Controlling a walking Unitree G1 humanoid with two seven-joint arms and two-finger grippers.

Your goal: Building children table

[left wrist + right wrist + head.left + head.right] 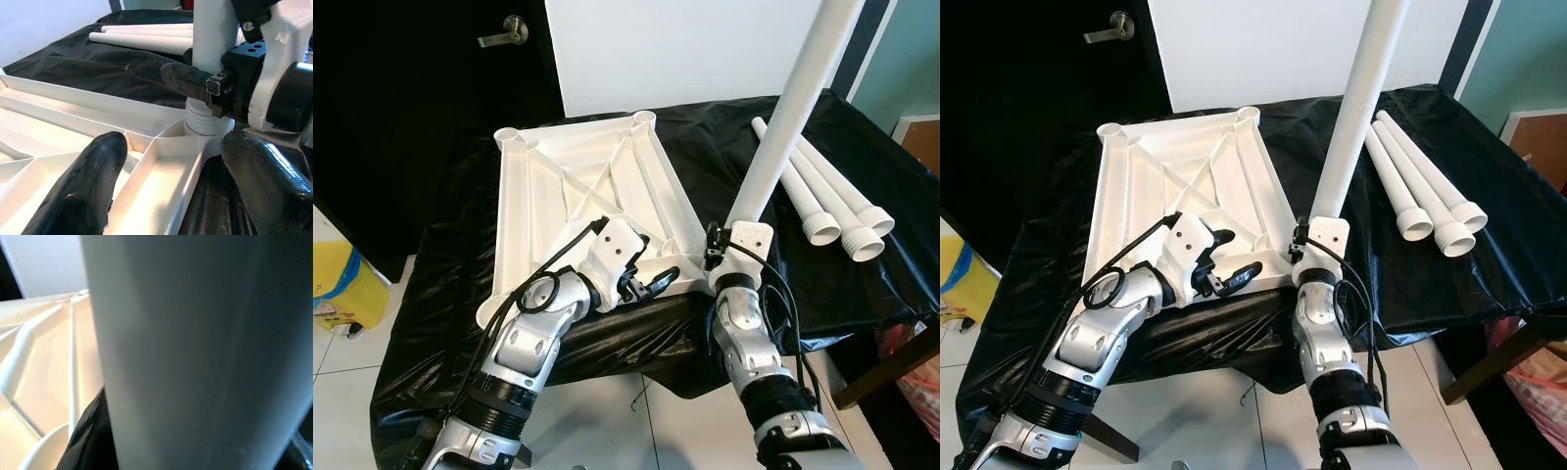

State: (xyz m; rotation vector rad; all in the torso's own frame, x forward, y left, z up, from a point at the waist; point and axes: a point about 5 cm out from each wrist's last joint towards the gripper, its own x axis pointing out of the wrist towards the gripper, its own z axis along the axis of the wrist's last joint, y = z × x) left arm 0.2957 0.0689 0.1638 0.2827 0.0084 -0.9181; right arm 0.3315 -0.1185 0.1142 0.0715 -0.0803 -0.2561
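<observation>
Tabletop (568, 186), white and ribbed, lies upside down on a black plastic sheet (440, 284) covering a work surface, its corner sockets facing up. At its near edge the left gripper (641, 284) rests with its black fingers (83, 196) spread wide over the ribbed underside, holding nothing. Just right of it, the right gripper (717, 245) is closed around a white leg (783, 117), which stands tilted with its threaded end seated at the tabletop's near right corner socket (205, 129). Further right, three spare legs (822, 196) lie side by side on the sheet.
</observation>
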